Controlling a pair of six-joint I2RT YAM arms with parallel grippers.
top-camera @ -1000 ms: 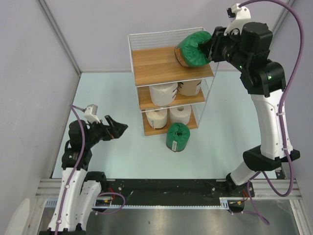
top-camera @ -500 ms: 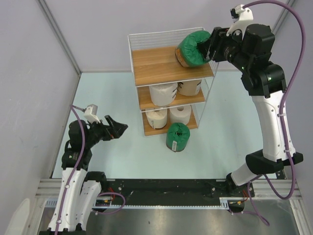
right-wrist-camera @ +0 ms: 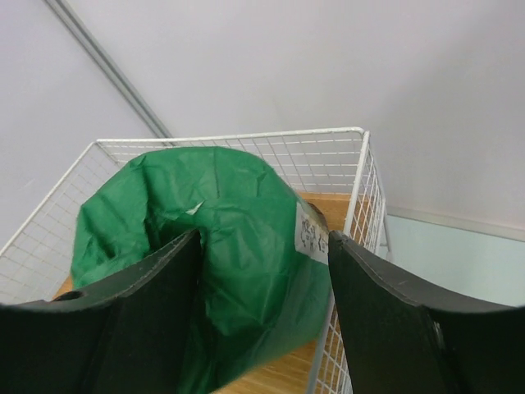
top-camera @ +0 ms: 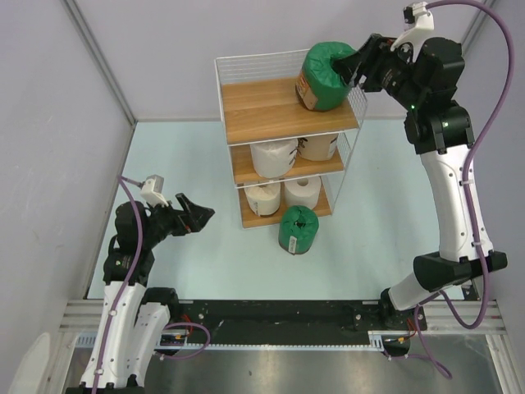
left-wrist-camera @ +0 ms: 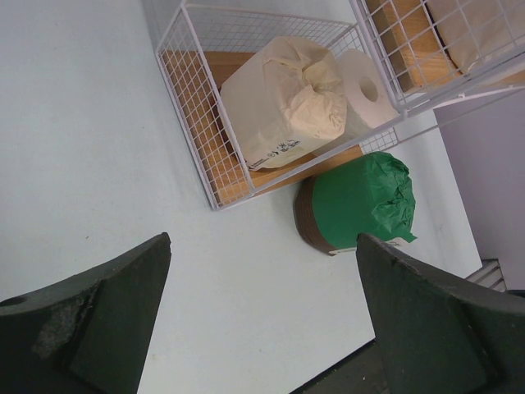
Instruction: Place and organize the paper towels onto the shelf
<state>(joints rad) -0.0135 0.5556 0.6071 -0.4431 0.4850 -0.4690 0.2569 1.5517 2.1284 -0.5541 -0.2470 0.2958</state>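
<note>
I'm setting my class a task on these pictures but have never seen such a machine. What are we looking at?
Two robot arms are bolted to a table. The wide picture looks down from above; the other two are taken from each wrist, so the dark shapes are that arm's fingers. The right gripper is letting go of a green paper towel roll at the top tier of the wire shelf. The left gripper hangs open, empty. Another green roll sits on the table beside the shelf; four pale rolls sit on its lower two tiers.
</note>
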